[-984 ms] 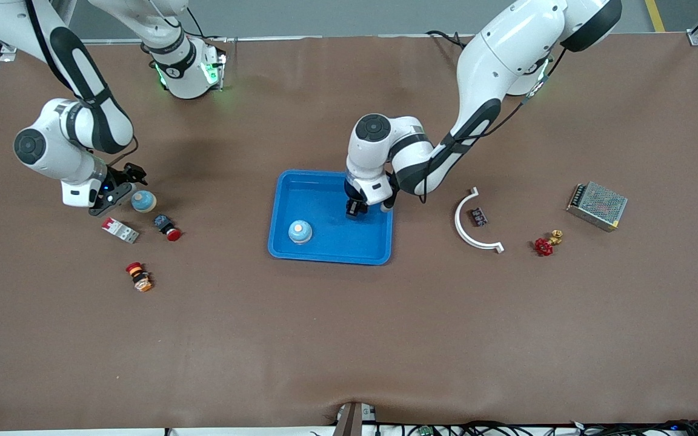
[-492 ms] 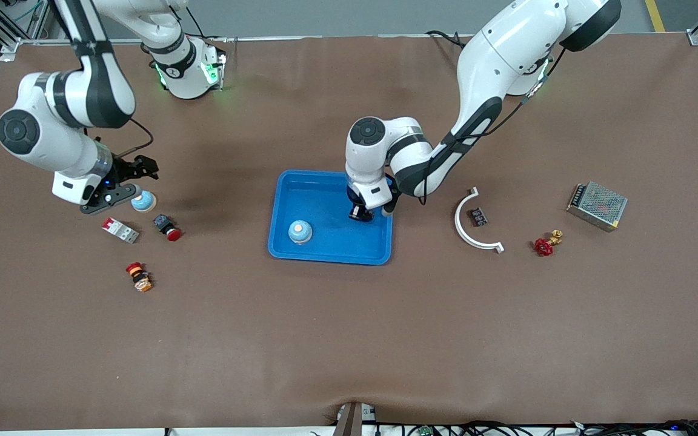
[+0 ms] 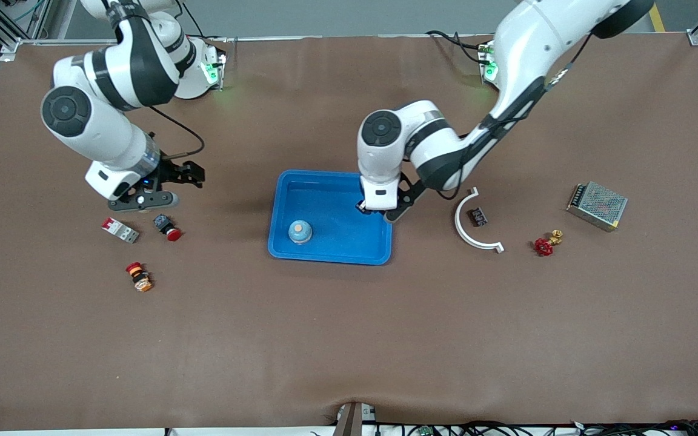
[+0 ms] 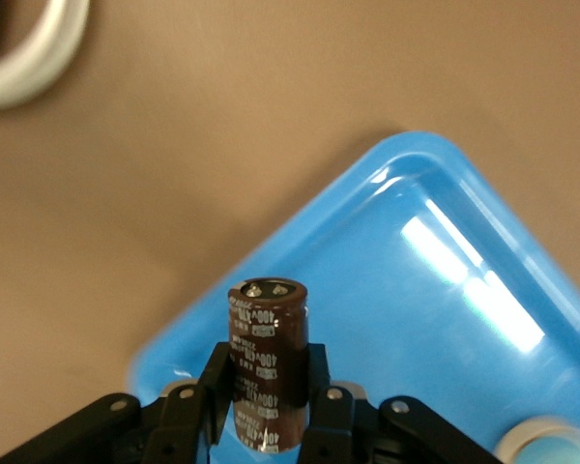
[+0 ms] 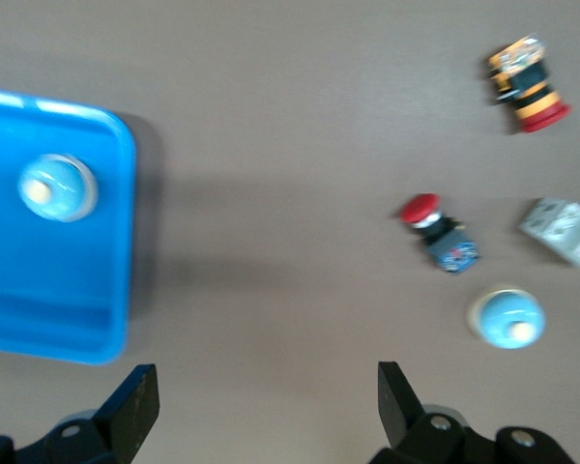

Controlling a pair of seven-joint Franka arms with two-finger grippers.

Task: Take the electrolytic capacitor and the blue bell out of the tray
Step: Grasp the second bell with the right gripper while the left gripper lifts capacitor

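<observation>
My left gripper [image 3: 363,208] [image 4: 266,364] is shut on a dark brown capacitor [image 4: 267,329], holding it upright over the corner of the blue tray [image 3: 325,257] [image 4: 445,290] toward the left arm's end. A pale blue bell [image 3: 300,231] [image 5: 56,187] sits in the tray [image 5: 39,319]. A second blue bell [image 5: 507,319] rests on the table near the right arm's end; the right hand hides it in the front view. My right gripper [image 3: 182,175] [image 5: 268,406] hangs open and empty over bare table between that bell and the tray.
Near the table bell lie a red push button [image 3: 167,227], a white and red breaker [image 3: 120,230] and an orange button [image 3: 139,277]. Toward the left arm's end lie a white curved piece [image 3: 473,227], a red valve [image 3: 544,245] and a metal box [image 3: 597,206].
The left gripper shut on the capacitor in the tray and moved it toward the tray's corner. The right arm rose from beside the table bell and swung toward the tray, still open.
</observation>
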